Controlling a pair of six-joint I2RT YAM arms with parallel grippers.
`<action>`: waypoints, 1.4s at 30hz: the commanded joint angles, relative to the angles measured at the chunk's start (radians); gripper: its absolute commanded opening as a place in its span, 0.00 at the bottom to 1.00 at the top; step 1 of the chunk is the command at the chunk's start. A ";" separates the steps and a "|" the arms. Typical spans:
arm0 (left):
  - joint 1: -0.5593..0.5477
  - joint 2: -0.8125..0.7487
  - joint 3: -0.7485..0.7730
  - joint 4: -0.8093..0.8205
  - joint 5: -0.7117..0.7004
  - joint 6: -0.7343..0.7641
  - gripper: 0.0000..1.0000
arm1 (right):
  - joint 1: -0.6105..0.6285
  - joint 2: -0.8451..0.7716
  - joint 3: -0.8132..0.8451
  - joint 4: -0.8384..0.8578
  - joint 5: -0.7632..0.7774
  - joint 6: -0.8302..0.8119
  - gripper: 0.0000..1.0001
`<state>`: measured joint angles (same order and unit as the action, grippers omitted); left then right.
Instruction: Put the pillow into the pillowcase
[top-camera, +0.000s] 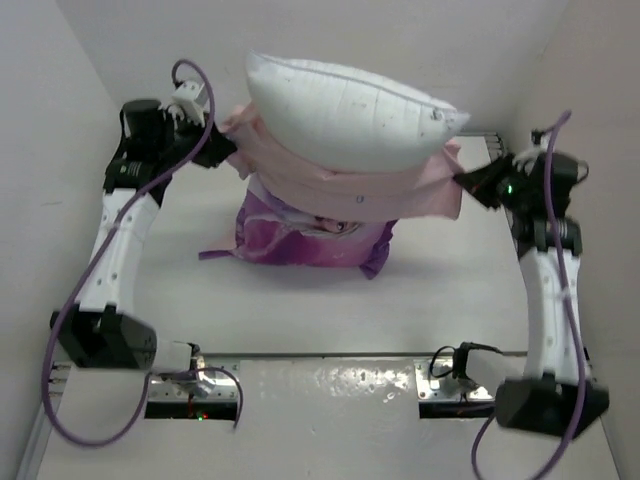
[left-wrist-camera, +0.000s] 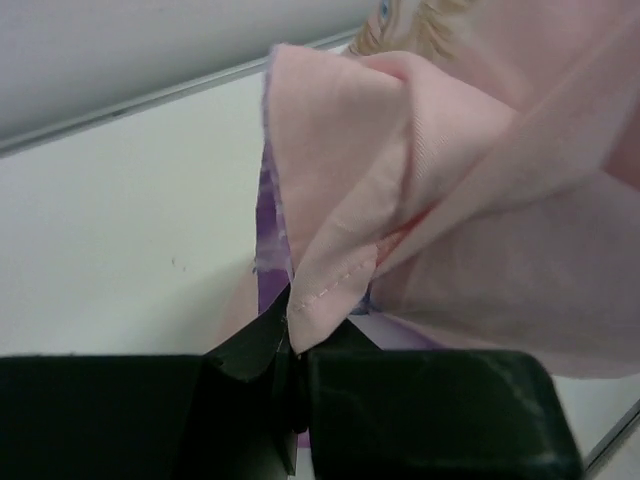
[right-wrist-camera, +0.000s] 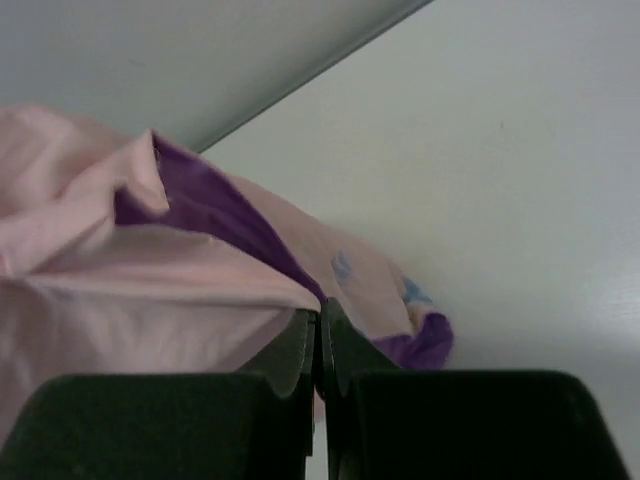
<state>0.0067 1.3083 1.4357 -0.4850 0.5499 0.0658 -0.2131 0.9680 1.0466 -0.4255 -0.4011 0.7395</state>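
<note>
Aloft, left hand (left-wrist-camera: 292, 330) and right hand (right-wrist-camera: 318, 312) each clamp tight on the pillowcase (top-camera: 310, 245); the pillow (top-camera: 350, 110) rests across it.

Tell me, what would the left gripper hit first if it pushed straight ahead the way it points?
The pillowcase it is pinching: its pink folds bunch right ahead of the left gripper. The pillow probably lies just beyond, though depth is unclear.
</note>
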 joint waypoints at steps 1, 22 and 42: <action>0.009 0.210 0.212 0.056 -0.091 -0.004 0.00 | -0.029 0.274 0.273 0.133 0.024 0.055 0.00; 0.072 -0.265 -0.057 0.083 0.214 0.132 0.00 | -0.014 -0.138 -0.067 0.438 -0.158 0.299 0.00; -0.137 -0.138 0.460 0.166 0.151 -0.106 0.00 | 0.865 0.386 -0.148 0.415 0.404 0.141 0.12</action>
<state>-0.1364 1.1427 1.7454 -0.5064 0.7387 0.0414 0.6556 1.2961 0.7982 -0.0818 -0.0772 0.9070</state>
